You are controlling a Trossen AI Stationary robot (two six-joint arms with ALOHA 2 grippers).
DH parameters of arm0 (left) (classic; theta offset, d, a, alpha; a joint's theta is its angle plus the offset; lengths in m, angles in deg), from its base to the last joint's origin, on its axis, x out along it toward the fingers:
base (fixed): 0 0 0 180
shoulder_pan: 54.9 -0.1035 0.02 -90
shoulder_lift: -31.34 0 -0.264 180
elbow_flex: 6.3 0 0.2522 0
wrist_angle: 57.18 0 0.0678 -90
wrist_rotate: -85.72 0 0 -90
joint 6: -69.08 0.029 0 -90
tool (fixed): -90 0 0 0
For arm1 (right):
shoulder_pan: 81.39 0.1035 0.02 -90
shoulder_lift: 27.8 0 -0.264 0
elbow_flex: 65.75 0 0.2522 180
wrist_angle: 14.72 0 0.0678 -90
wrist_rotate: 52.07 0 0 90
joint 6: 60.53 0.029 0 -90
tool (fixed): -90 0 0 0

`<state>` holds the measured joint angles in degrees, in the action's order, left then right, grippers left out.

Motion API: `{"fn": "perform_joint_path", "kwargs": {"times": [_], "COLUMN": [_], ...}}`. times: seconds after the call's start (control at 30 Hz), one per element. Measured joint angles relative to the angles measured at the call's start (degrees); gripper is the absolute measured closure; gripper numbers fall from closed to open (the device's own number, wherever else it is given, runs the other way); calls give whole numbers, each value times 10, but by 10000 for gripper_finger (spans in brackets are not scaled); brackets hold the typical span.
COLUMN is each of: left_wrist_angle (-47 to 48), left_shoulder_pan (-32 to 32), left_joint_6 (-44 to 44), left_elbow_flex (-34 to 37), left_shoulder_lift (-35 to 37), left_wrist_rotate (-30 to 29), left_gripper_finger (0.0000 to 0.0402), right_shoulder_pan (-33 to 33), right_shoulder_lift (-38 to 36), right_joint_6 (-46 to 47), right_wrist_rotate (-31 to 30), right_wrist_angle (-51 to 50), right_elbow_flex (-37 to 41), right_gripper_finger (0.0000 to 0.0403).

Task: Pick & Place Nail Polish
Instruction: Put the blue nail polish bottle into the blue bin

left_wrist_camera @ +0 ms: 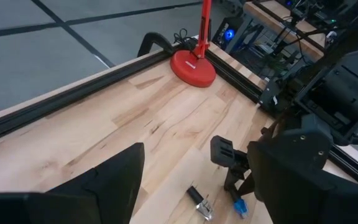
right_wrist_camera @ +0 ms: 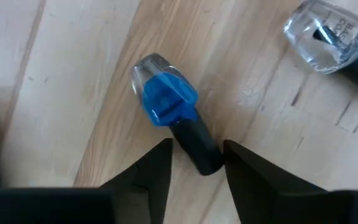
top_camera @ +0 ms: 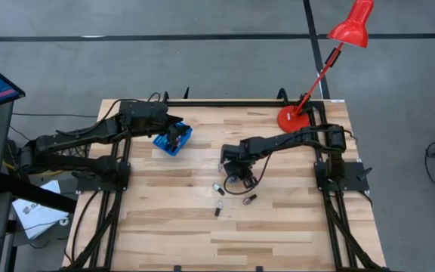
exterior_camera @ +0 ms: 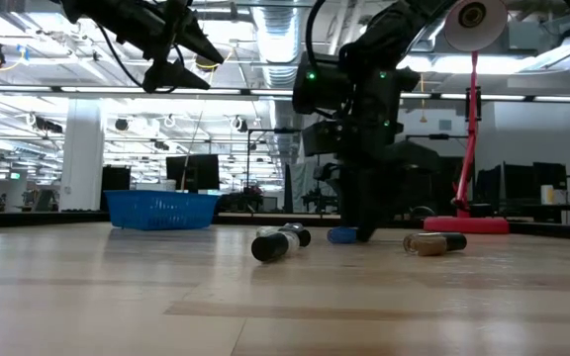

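Note:
A blue nail polish bottle with a black cap lies on its side on the table. My right gripper points down over it, open, one finger on each side of the cap; it also shows in the high view. Other bottles lie nearby: a clear one, a dark one and a brownish one. My left gripper hangs open, holding nothing, above the blue bin. My right gripper comes from above with its fingers close on both sides of the black cap, near the cap's free end and across it. The bottle lies flat on the table. I cannot tell whether the fingers touch the cap.
A red desk lamp stands on its round base at the table's far right. The blue bin sits at the far left. Loose bottles lie on the wood toward the near side of my right gripper.

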<state>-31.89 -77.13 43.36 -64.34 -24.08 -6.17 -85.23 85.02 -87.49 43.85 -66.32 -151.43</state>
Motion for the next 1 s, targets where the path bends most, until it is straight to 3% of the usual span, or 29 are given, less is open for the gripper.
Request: {"fn": "perform_joint_path", "kwargs": {"times": [0.33, 0.63, 1.0], "left_wrist_angle": [0, 0, -42], "left_shoulder_pan": [0, 0, 0], "left_joint_6": [0, 0, 0], "left_elbow_flex": [0, 0, 0], "left_shoulder_lift": [0, 0, 0], "left_wrist_rotate": [0, 1, 2], "left_gripper_finger": [121, 121, 121], "right_shoulder_pan": [-1, -13, -107], "right_shoulder_lift": [0, -19, -194], "right_joint_6": [-6, 26, 93], "right_wrist_rotate": [0, 1, 18], "right_wrist_angle": [2, 10, 62], "right_elbow_flex": [0, 0, 0], "right_gripper_finger": [363, 363, 363]}}
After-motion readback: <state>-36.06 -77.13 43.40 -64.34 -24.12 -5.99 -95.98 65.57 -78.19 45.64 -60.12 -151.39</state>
